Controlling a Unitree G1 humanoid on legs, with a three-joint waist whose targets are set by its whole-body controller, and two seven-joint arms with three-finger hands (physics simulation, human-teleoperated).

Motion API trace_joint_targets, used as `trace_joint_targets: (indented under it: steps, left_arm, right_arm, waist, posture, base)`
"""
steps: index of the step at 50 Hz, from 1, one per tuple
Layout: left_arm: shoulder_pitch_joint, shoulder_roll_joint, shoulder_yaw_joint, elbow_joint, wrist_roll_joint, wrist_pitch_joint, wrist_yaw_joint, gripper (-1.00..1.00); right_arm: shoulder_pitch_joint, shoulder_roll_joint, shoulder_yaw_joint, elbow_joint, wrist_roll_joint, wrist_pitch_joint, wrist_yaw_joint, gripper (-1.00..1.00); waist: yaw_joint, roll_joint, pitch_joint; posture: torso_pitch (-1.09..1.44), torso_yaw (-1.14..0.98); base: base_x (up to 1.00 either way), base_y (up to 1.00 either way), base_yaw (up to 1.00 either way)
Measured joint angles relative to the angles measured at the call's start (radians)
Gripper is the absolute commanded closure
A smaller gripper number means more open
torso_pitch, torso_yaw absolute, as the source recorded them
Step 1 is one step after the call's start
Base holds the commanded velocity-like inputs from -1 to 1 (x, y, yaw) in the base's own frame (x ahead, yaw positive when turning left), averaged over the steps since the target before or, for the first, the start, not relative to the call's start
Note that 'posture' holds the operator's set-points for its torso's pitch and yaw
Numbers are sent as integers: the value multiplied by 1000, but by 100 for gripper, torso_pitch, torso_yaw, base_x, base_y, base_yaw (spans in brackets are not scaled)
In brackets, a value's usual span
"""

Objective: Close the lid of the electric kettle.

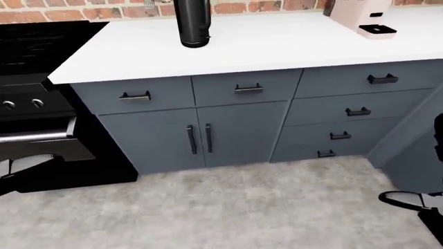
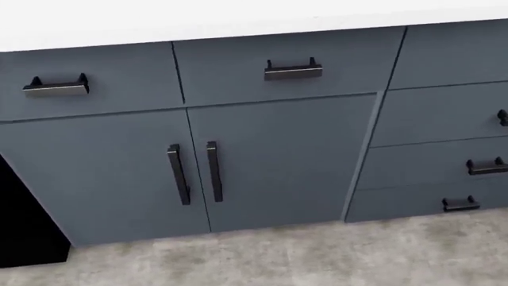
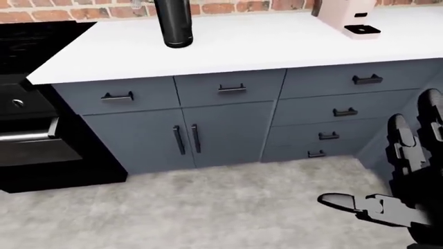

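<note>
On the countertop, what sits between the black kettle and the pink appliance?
Nothing: in the left-eye view the white countertop is bare between the black kettle and the pink appliance.

A home kitchen is shown. A long white-topped bench (image 1: 277, 44) is carried on grey-blue cabinets (image 1: 239, 132) fitted with black bar handles, with drawers stacked under its right part. A red brick wall (image 1: 83, 10) is seen directly above the bench. A black oven range (image 1: 35, 109) with round knobs is set against the bench's left end. A pale pink coffee machine (image 1: 363, 18) is placed on the bench, and a speckled grey floor (image 1: 228, 207) is spread below it.
</note>
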Motion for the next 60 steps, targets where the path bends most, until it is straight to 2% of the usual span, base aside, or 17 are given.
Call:
trace_joint_targets:
  steps: [3,5,6,10,12,20,22,24,26,29,30,33,36,44,52,60]
  left_arm:
    - [-3,2,12,-5,6,-12,2,-100]
    - [-3,4,10,-9,4,-13,2,-100]
    - [-3,5,9,-8,3,-13,1,-100]
    - [5,-2,11,18,9,1,10,-100]
    - [2,-1,10,13,16,-2,10,-100]
    - [-4,0,1,9,23,-11,-1,-100]
    - [-4,-13,-12,3,21,-5,-4,-100]
    - [-2,-12,-19,5,17,4,-8,-100]
    - [-4,-5,-10,3,14,5,-7,-100]
    - [-11,2,3,-14,20,-15,-6,-100]
    - [-12,1,1,-14,20,-18,-7,-100]
    - [-2,-12,-5,17,32,-10,-6,-100]
    - [-1,-19,-14,23,50,-6,-12,-100]
    - [-8,-26,-15,4,71,-12,-33,-100]
    - [-10,-28,-26,2,72,-5,-35,-100]
    - [-10,-36,-38,5,82,-1,-39,-100]
  right_arm:
    - [-6,0,-8,-15,-3,-11,3,-100]
    - [-8,5,-3,-14,-9,-13,7,-100]
    - [-11,5,-1,-13,-12,-12,10,-100]
    - [-14,29,27,-12,-17,9,31,-100]
    - [-16,26,19,-11,-21,11,33,-100]
    - [-6,4,13,-23,-11,-11,15,-100]
    - [-3,2,11,-6,-5,-10,7,-100]
    - [6,1,12,5,-4,-3,-3,-100]
    - [5,-4,6,0,0,-6,-8,-100]
    - [-1,0,-13,-17,17,-28,-7,-100]
    - [-1,0,-16,-21,19,-33,-6,-100]
    - [-1,15,13,-19,32,-23,3,-100]
    - [-7,0,16,-14,34,-19,3,-100]
    - [-10,-11,4,-18,40,-31,-19,-100]
    - [-8,-36,22,-15,67,-16,-44,-100]
    - [-22,-30,25,-10,75,13,-42,-100]
  waist:
    - [-2,40,12]
    - [-6,79,15]
    - [-2,106,8]
    - [19,93,9]
    - [18,74,4]
    - [13,-12,16]
    - [-3,6,19]
    - [-4,-8,7]
    - [-2,-3,-2]
    - [-17,55,23]
    - [-23,80,23]
    - [-6,43,36]
    - [0,7,31]
    - [11,20,17]
    - [12,28,16]
    - [14,35,17]
  posture:
    - [0,0]
    - [0,0]
    - [0,0]
    - [0,0]
    - [0,0]
    - [0,0]
    - [0,0]
    - [0,0]
    - [0,0]
    - [0,0]
    - [0,0]
    - [0,0]
    - [0,0]
    - [0,0]
    - [0,0]
    - [0,0]
  base:
    - [0,37,0]
    - [0,37,0]
    - [0,38,0]
    - [0,37,0]
    - [0,37,0]
    - [0,37,0]
    - [0,37,0]
    - [0,37,0]
    - [0,16,0]
    - [0,0,0]
    - [0,0,0]
    - [0,0,0]
    - [0,0,0]
    - [0,0,0]
    - [0,0,0]
    - [8,0,0]
